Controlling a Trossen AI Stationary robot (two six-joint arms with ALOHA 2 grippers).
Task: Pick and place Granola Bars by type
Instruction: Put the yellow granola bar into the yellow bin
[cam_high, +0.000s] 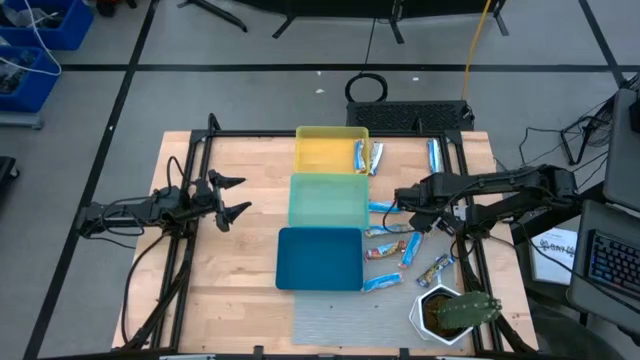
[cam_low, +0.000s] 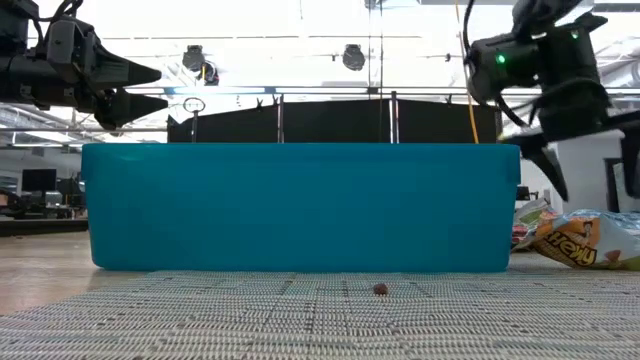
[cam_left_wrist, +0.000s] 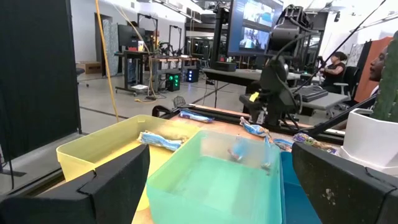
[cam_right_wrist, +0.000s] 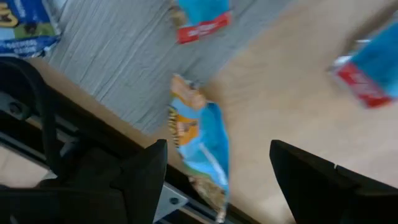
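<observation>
A: From above, where was the right gripper (cam_high: 408, 199)?

B: Just past the green tray (cam_high: 327, 200), over the loose granola bars (cam_high: 398, 247). One bar lay just beside its fingertips; the others trailed off below it towards the white pot (cam_high: 437, 314) holding a cactus. One more bar (cam_high: 366, 156) sat in the yellow tray (cam_high: 328, 149), another just outside it, and one (cam_high: 434, 155) lay alone on the table (cam_high: 240, 270) beyond the gripper. Its fingers were spread wide and carried nothing.

A: And the left gripper (cam_high: 236, 196)?

B: Well apart, across the trays, fingers parted, empty.

A: The table-level view?

B: The blue tray (cam_low: 300, 206) filled the middle. The right gripper (cam_low: 590, 165) hung above an orange-and-blue bar (cam_low: 585, 240) lying beside that tray, fingertips clear of it. The left gripper (cam_low: 140, 88) was up high on the other side.

A: The left wrist view?

B: Its two fingers (cam_left_wrist: 106, 186) stood far apart, with the green tray (cam_left_wrist: 217, 180) straight ahead and the yellow tray (cam_left_wrist: 106, 143) beside it, a bar (cam_left_wrist: 160, 140) inside.

A: The right wrist view?

B: Between its spread fingers (cam_right_wrist: 146, 177) lay a blue-and-orange bar (cam_right_wrist: 198, 146), untouched, half on wood, half on the grey mat (cam_right_wrist: 118, 56).
</observation>
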